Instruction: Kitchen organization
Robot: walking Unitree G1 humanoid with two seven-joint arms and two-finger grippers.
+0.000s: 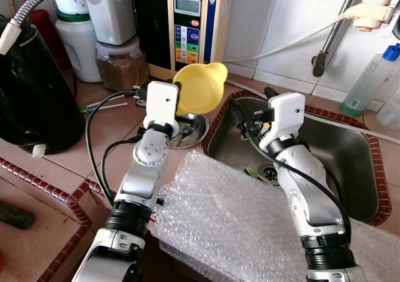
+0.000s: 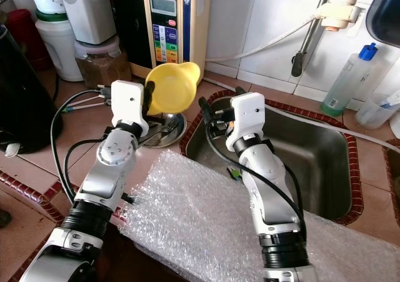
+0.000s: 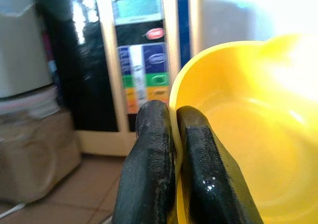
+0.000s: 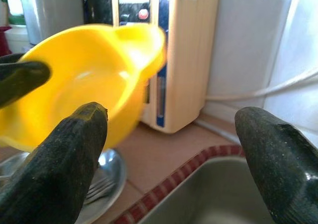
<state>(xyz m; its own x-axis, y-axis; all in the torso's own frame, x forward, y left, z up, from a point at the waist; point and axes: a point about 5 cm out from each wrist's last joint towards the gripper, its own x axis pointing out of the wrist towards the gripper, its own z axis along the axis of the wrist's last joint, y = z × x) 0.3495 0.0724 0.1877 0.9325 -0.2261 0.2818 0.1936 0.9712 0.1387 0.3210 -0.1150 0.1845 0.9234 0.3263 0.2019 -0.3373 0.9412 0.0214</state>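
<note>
A yellow plastic bowl (image 1: 201,87) with a small spout hangs tilted in the air above a steel plate (image 1: 195,130) holding forks. My left gripper (image 3: 174,149) is shut on the bowl's rim, one finger inside and one outside. My right gripper (image 4: 169,149) is open over the left edge of the steel sink (image 1: 350,163), just right of the bowl, with nothing between its fingers. The bowl (image 4: 84,80) appears close beside that gripper's left finger.
A water ionizer (image 1: 190,25) stands against the tiled wall, with jars (image 1: 119,60) and a black appliance (image 1: 31,88) to the left. Bubble wrap (image 1: 237,219) covers the counter's front edge. A faucet pipe (image 1: 340,25) and a clear bottle (image 1: 372,79) stand behind the sink.
</note>
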